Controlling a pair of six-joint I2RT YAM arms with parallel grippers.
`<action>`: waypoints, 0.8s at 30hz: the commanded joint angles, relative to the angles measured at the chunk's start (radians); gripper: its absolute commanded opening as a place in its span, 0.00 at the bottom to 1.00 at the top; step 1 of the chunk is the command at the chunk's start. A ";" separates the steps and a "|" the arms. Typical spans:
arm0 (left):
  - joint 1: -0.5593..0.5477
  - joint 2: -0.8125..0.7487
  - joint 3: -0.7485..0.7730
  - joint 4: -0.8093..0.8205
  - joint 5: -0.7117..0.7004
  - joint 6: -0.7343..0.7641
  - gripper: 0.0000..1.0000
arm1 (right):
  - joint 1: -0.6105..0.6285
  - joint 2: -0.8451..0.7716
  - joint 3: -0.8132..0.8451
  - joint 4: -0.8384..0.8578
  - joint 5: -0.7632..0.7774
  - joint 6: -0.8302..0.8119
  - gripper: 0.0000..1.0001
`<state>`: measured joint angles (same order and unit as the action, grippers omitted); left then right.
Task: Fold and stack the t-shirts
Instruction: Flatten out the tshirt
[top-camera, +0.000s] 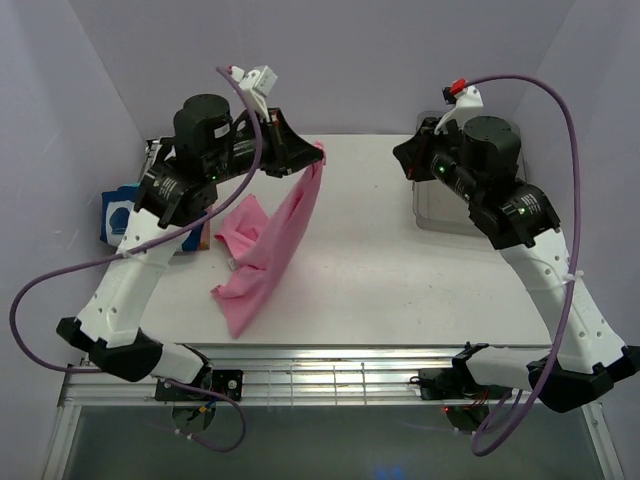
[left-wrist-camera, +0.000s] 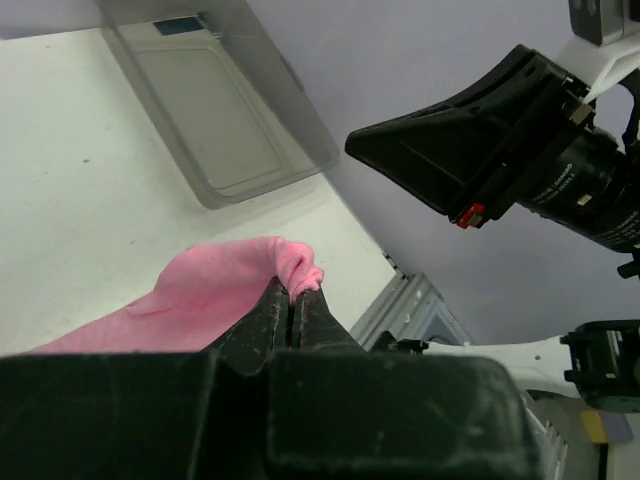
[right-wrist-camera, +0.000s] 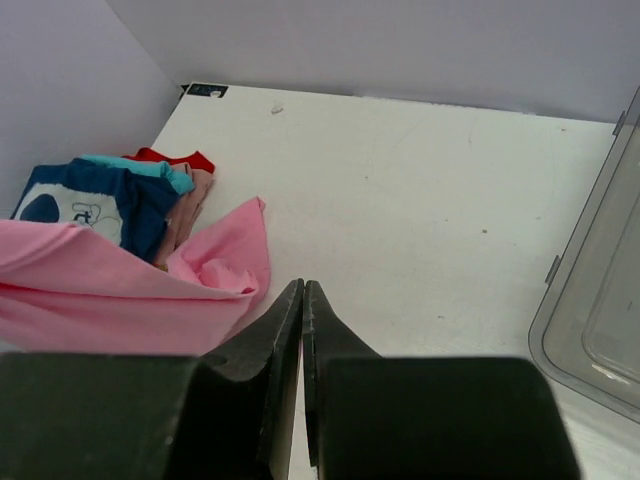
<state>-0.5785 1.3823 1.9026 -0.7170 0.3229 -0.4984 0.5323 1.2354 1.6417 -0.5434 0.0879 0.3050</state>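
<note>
Pink t-shirt: plain, soft, matte knit. One edge is lifted and the rest hangs as a long slanted drape down to the table. Its lower end and a turned-back flap lie crumpled on the surface, left of centre.
Left gripper: my dark fingers are pressed together on a small bunched roll of the pink cloth, raised above the far left part of the table.
Right gripper: my two black, tapered fingers meet tip to tip with nothing between them. They hover over bare table, apart from the pink cloth.
Folded stack: sits at the table's left edge by the wall, just left of the pink drape. The top tee is dark blue with a white cartoon print; a teal edge, a red edge and a pale peach layer show beside it.
Clear plastic bin: rigid, translucent and rectangular with rounded corners, on the table's far right side.
Table: flat, smooth and white, with a few small specks.
Top view alone: shows the full hang of the shirt from the pinch to the tabletop, and both my arms at once.
Left wrist view alone: shows the pinch itself up close, with the bin beyond and my other arm's black head opposite.
Right wrist view alone: shows the stack's colours and print, which my left arm mostly covers from above.
</note>
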 joint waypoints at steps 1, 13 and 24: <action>-0.021 0.004 0.134 0.162 0.177 -0.045 0.00 | -0.002 -0.079 -0.008 0.069 -0.011 0.016 0.08; -0.024 -0.127 -0.029 0.327 -0.146 -0.097 0.00 | 0.001 -0.103 -0.186 0.069 -0.054 0.075 0.08; -0.026 -0.431 -0.812 0.148 -0.286 -0.175 0.00 | 0.021 -0.119 -0.462 -0.257 0.121 0.230 0.39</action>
<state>-0.5999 0.9855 1.1801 -0.4686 0.1581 -0.6476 0.5446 1.1259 1.1992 -0.6472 0.1261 0.4534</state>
